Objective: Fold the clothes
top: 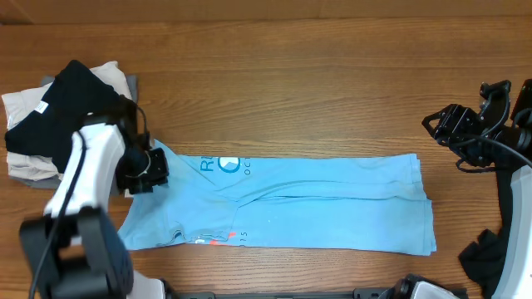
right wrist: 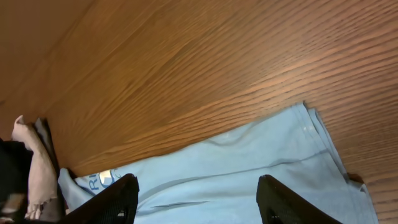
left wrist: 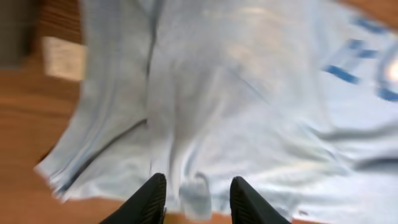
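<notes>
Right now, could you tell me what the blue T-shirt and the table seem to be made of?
The blue T-shirt looks like soft matte knit fabric, probably cotton: it creases and drapes. The table looks like wood or wood-look laminate, smooth, faintly glossy: streaky brown grain.

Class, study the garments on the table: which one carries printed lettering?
The sky-blue T-shirt, spread long across the table. The black garment and the pale garments beneath it, heaped in a pile beside the shirt, show no print.
</notes>
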### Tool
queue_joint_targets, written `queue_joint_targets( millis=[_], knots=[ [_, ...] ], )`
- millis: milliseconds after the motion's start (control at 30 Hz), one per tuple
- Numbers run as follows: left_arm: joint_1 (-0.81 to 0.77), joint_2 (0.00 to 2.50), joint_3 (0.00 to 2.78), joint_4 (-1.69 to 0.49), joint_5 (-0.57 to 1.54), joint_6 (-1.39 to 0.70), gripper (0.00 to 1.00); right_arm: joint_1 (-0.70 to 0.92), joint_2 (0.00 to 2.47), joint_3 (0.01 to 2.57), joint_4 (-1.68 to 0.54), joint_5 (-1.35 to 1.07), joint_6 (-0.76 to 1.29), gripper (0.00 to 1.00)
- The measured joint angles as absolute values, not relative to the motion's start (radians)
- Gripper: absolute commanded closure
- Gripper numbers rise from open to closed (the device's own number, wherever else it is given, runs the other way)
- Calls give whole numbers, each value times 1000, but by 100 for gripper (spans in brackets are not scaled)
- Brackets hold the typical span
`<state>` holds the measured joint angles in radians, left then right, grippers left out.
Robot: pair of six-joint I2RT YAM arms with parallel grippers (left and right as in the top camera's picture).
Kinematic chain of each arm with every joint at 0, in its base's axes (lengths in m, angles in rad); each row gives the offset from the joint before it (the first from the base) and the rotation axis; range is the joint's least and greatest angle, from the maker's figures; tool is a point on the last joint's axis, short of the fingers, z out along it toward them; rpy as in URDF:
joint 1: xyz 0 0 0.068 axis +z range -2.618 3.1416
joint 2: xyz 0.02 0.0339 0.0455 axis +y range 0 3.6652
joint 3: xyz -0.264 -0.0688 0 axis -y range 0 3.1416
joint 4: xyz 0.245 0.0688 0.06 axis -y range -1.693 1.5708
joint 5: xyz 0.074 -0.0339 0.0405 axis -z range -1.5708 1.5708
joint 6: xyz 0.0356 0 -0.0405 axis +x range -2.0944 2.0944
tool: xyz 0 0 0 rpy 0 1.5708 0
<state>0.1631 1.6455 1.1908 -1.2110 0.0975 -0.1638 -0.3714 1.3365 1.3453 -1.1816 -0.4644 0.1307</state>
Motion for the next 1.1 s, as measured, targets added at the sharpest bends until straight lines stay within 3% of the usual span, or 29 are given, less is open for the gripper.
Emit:
queue_joint_targets(
  millis=[167,333,467,733,1100],
  knots=[
    [163,1486,1199,-1303,90,-162,56,-371,1336,1345,-1188,-464,130,35],
    [163,1360,1109,-1279,83,-191,30,-371,1336,1345,-1198,-464,131,35],
    [163,1320,971,-1163,88,-241,34,-371,1336,1345,-1198,-464,131,35],
    [163,1371,841,-977,80,-318,30,-371,1336,1345,-1199,-464,130,35],
    [163,1554,799,-966,138,-334,37,-371,1336,1345,-1198,-464,131,34]
  ],
)
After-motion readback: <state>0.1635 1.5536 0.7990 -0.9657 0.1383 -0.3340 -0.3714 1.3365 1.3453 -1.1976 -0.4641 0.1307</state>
